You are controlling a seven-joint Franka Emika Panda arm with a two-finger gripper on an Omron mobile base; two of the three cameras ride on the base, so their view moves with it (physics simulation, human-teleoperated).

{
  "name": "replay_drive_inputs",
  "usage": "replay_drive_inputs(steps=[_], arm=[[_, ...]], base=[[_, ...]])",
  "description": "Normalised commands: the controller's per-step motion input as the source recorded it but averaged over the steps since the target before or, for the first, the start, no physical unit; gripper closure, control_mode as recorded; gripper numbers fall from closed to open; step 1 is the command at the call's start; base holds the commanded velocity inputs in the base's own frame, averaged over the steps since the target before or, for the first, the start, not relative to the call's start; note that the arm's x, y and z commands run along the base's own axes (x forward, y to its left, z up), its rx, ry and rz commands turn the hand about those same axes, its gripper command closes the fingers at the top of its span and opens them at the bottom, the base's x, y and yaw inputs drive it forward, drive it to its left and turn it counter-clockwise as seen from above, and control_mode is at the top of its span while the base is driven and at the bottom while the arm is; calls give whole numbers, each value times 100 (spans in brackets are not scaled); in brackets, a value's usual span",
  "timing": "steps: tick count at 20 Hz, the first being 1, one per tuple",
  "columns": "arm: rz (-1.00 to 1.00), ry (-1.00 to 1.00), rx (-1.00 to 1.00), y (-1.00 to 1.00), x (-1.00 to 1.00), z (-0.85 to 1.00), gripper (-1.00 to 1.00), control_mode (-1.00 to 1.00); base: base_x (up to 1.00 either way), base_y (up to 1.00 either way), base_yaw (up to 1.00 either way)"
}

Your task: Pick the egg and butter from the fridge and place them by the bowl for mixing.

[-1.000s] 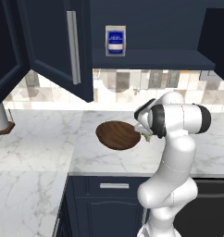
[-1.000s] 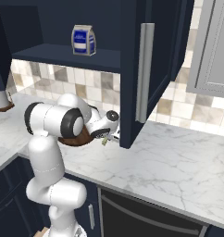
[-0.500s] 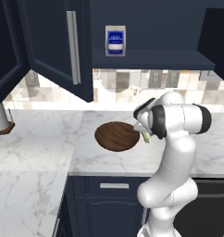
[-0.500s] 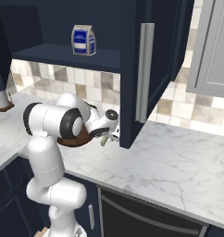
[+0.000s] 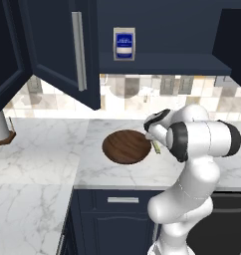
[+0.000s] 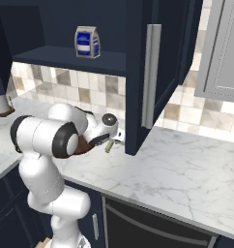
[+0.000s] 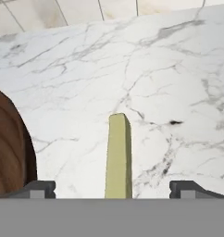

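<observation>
The butter [image 7: 118, 157], a pale yellow-green stick, lies on the marble counter between my gripper's [image 7: 114, 190] two fingertips [image 7: 37, 189], which stand wide apart and clear of it. My gripper is open. The dark wooden bowl [image 7: 9, 148] sits just to the butter's left in the hand view. From the left base view the bowl [image 5: 126, 147] rests flat on the counter with the butter [image 5: 156, 147] at its right rim, under my hand. In the right base view the butter [image 6: 109, 146] shows below my gripper [image 6: 111, 140]. The egg and the fridge are out of view.
Open navy cabinet doors [image 5: 67, 50] [image 6: 153, 72] hang above the counter on both sides. A blue and white carton [image 5: 124, 43] stands on the cabinet shelf. A tiled wall [image 5: 142, 92] backs the marble counter [image 6: 186, 169]. A brown and white object [image 5: 0, 132] sits far left.
My jaws have gone from shut to wide open, and the butter now lies loose on the counter. The bowl shows fuller and flatter than a second ago. The arm has clearly moved.
</observation>
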Motion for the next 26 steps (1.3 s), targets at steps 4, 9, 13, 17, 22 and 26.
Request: replay_drive_inputs(steps=[4,9,13,17,22,26], arm=[[-2,-1,-9,0,-21,37,-100,-100],[0,0,-5,-1,-12,41,-100,-100],[0,0,-8,-6,1,32,-100,-100],[0,0,-7,-2,-6,33,-100,-100],[-1,1,-1,0,-35,35,-100,-100],[-2,1,0,0,-53,37,-100,-100]], base=[[0,0,0],[0,0,0],[0,0,0],[0,0,0],[0,0,0],[0,0,0]])
